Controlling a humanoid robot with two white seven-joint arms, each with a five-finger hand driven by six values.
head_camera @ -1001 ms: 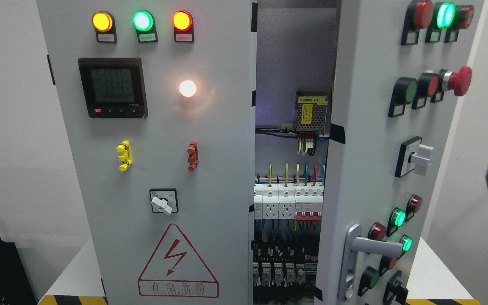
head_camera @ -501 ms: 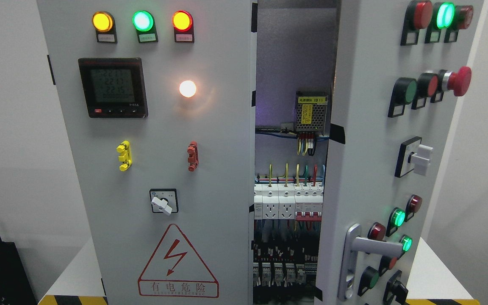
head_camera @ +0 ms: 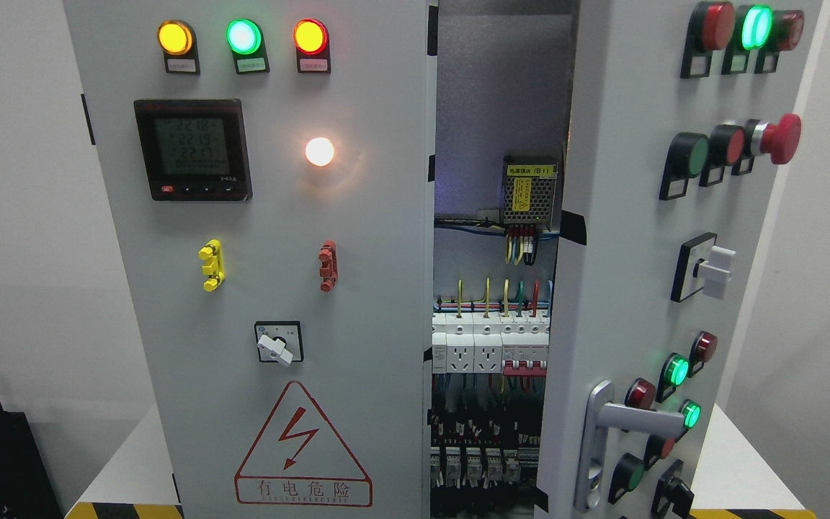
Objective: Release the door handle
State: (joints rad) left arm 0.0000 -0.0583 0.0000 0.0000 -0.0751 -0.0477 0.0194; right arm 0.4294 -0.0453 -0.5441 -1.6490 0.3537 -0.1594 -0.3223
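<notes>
We look straight at a tall light-grey metal electrical cabinet (head_camera: 357, 238) that fills most of the frame, and neither of our hands shows anywhere in the head view, so we cannot tell how their fingers stand. The silver metal lever door handle (head_camera: 627, 417) sits at the lower right of the frame, on the grey right-hand door (head_camera: 624, 274), which stands swung open toward us; nothing touches the handle. Through the gap between the two doors, in the middle of the frame, we see a perforated metal power supply box with a yellow label (head_camera: 528, 189), coloured wires below it, and a row of white circuit breakers and sockets (head_camera: 491, 342) lower down. On the closed left door, at the upper left, three round indicator lamps glow in a row: an amber lamp (head_camera: 173, 37), a green lamp (head_camera: 243, 36) and an orange-red lamp (head_camera: 310, 36). Below them is a black square digital meter with a lit display (head_camera: 193, 149), and to its right a small glowing white lamp (head_camera: 319, 151). Further down sit a yellow plastic terminal (head_camera: 210, 264), a red plastic terminal (head_camera: 327, 265), a white rotary selector switch on a black plate (head_camera: 277, 343) and a red triangular lightning warning sign (head_camera: 302, 445). On the open door, a red mushroom-shaped emergency stop button (head_camera: 779, 138) juts out at the upper right.
</notes>
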